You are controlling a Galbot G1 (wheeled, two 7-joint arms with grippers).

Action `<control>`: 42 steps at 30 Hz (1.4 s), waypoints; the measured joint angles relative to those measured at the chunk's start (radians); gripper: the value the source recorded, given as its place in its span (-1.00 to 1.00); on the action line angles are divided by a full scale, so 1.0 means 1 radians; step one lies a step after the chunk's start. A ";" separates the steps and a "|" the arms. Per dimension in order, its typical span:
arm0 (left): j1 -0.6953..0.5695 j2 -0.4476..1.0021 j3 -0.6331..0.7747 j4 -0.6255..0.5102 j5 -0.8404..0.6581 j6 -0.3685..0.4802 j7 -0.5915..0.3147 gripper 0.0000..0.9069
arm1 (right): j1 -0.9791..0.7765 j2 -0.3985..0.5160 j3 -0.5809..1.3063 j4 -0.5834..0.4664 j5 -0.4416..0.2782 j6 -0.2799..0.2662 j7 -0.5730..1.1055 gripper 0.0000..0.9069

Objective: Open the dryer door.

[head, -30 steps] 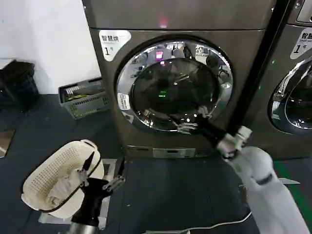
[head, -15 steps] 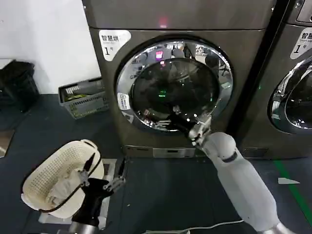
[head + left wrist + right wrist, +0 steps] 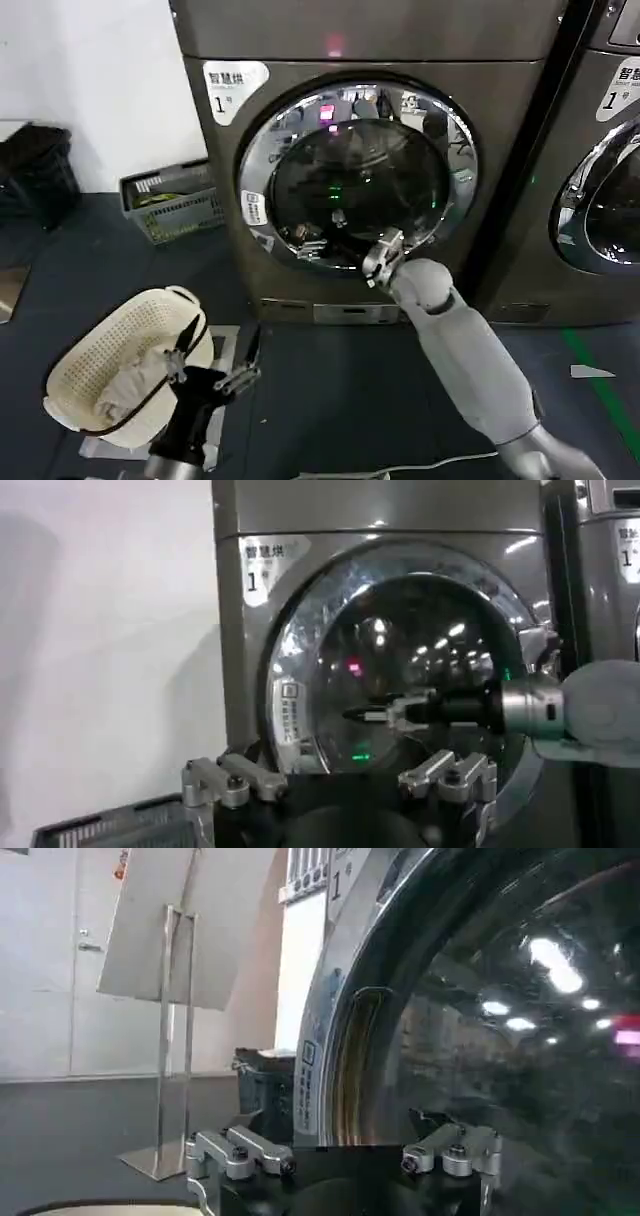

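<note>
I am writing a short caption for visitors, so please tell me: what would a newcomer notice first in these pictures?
First comes the dryer door, a big chrome-ringed porthole of dark glass, shut, in the middle of the machine front. Next, the right gripper, open, reaches to the door's lower rim. Low on the left, the left gripper waits open beside a white laundry basket on the floor.

Right wrist view. Right gripper (image 3: 345, 1160): black body along the near edge, two silver metal fingers (image 3: 240, 1151) spread apart, nothing between them. Close beyond it, the dryer door (image 3: 480, 1018): wide shiny chrome ring around dark tinted glass, ceiling lights mirrored in the glass. White label with a "1" (image 3: 338, 883) on the grey machine front beside the ring. Farther off, a pale flat board on a thin metal stand (image 3: 170, 998) on the dark floor (image 3: 80, 1128); a small black object, unclear, beside the machine.
</note>
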 joint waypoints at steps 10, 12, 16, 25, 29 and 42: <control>0.002 0.001 0.000 -0.003 -0.002 0.001 0.000 1.00 | 0.038 0.051 -0.035 -0.079 -0.015 0.006 -0.009 1.00; 0.002 0.001 0.000 -0.003 -0.001 0.002 0.001 1.00 | 0.049 0.059 -0.039 -0.097 -0.019 0.006 -0.009 1.00; 0.001 0.000 0.001 -0.003 -0.002 0.002 0.002 1.00 | 0.061 0.074 -0.051 -0.126 -0.029 0.007 -0.011 1.00; 0.009 -0.004 0.003 -0.008 -0.004 0.004 0.002 1.00 | 0.084 0.104 -0.062 -0.162 -0.039 0.003 -0.008 1.00; 0.013 -0.005 0.005 -0.008 -0.003 0.003 0.002 1.00 | 0.091 0.112 -0.070 -0.171 -0.045 0.003 -0.007 1.00; 0.013 -0.005 0.012 -0.011 -0.001 0.002 0.001 1.00 | 0.117 0.138 -0.093 -0.200 -0.049 -0.004 -0.005 1.00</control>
